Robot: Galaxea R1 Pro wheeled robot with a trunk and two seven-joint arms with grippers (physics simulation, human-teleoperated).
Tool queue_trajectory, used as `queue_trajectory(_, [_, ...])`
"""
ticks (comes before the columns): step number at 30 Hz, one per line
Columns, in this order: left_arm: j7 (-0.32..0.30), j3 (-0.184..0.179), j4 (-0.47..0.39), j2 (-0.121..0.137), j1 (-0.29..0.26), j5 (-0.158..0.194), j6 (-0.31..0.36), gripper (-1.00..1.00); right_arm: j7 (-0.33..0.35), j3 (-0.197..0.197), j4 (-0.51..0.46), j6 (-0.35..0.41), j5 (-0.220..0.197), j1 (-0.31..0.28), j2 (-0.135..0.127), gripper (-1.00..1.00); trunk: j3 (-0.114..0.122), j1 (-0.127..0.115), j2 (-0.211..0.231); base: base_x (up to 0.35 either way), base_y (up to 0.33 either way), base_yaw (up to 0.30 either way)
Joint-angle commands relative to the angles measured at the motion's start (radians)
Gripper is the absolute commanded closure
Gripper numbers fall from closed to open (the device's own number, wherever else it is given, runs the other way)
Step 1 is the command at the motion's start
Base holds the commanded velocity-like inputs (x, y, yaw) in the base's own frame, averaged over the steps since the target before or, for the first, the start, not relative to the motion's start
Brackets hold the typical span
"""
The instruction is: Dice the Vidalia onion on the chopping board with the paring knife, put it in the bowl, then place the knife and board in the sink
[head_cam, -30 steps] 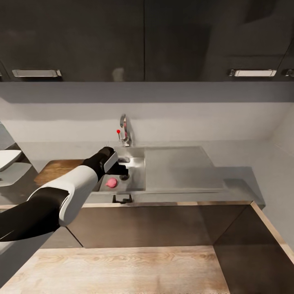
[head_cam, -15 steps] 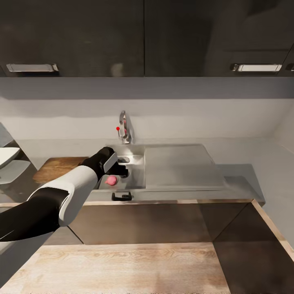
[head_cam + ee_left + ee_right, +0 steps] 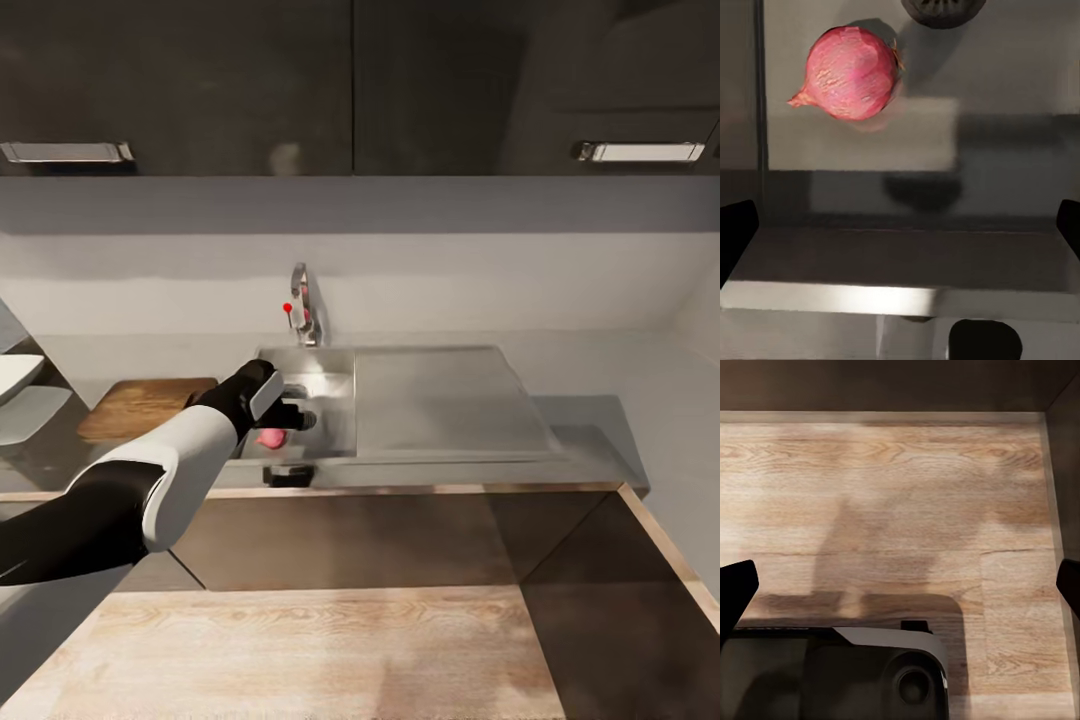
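The task is barely begun: the Vidalia onion (image 3: 851,73) lies loose on the floor of the sink (image 3: 335,385), just beside the drain, at about 11 o'clock from the left gripper (image 3: 900,225), whose fingers are spread wide and hold nothing. The right gripper (image 3: 900,585), also released, hangs over wooden floor. Dicing, bowling and clearing up remain. The chopping board (image 3: 140,405) is partly behind the arm; no knife can be made out.
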Motion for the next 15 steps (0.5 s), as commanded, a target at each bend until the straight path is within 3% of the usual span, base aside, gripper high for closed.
queue_trajectory(1, [0.024, 0.014, -0.001, -0.001, 0.000, 0.011, -0.003, -1.00, -0.004, -0.004, -0.002, -0.001, 0.011, 0.000, 0.001, -1.00, -0.003, 0.001, -0.002, 0.000, 0.000, 0.000])
queue_trajectory(5, [0.048, 0.055, 0.001, -0.002, -0.001, 0.011, -0.020, -1.00, -0.004, -0.004, -0.002, -0.001, 0.011, 0.000, 0.001, -1.00, -0.010, 0.001, -0.002, 0.000, 0.000, 0.000])
queue_trajectory(15, [0.057, 0.070, 0.001, -0.005, -0.001, 0.012, -0.028, -1.00, -0.004, -0.003, -0.002, -0.001, 0.011, 0.000, 0.001, -1.00, -0.026, 0.001, -0.002, 0.000, 0.000, 0.000])
